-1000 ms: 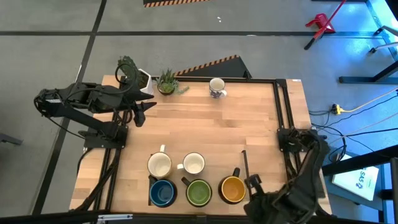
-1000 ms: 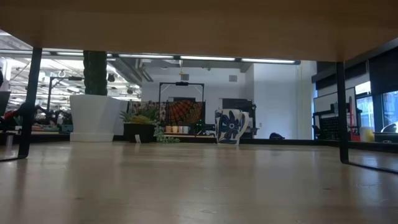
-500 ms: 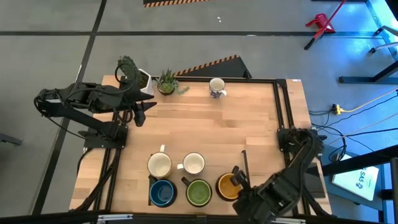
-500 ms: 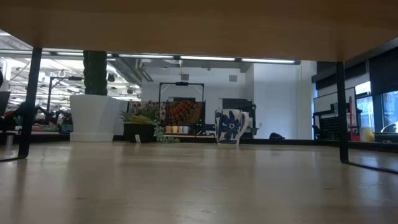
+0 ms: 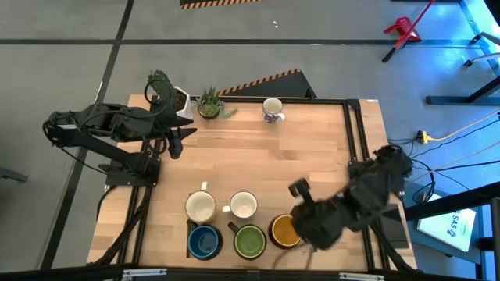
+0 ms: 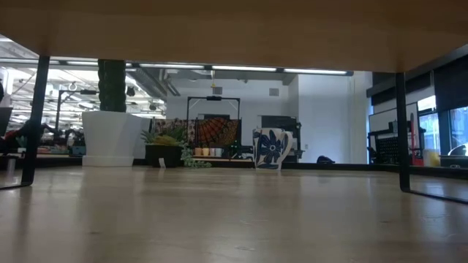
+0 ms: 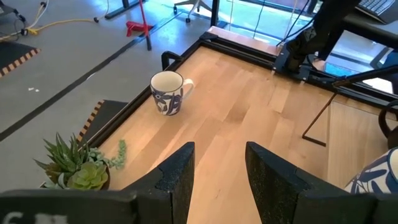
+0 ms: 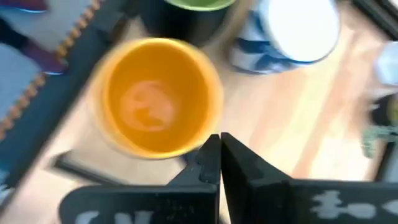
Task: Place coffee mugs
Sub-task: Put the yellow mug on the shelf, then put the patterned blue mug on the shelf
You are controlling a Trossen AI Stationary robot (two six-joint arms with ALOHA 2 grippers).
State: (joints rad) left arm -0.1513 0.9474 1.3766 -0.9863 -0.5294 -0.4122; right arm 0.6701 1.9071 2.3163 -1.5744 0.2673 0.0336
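Five mugs stand near the table's near edge: two cream-white ones [image 5: 201, 208] [image 5: 244, 206], with a blue [image 5: 205, 242], a green [image 5: 250, 242] and an orange-yellow mug [image 5: 280, 231] in front of them. The white mug with blue pattern [image 5: 272, 109] [image 7: 166, 92] stands alone at the far edge. My right arm [image 5: 336, 215] hangs over the orange-yellow mug [image 8: 155, 102]. Its gripper [image 8: 219, 142] is shut, just above that mug's rim. My left gripper [image 5: 178, 143] [image 7: 217, 165] is open at the far left and faces the patterned mug.
A white pot with a cactus [image 5: 168, 94] and a small spiky plant [image 5: 209, 101] stand at the far left edge. A thin dark rod [image 7: 317, 124] lies on the right part of the table. Bare wood spreads across the table's middle [image 5: 266, 156].
My right arm has swung out from the near right corner toward the table's middle and up. It now covers the right side of the orange-yellow mug. The orange-yellow mug has shifted a little toward the green one; the other mugs have stayed in place.
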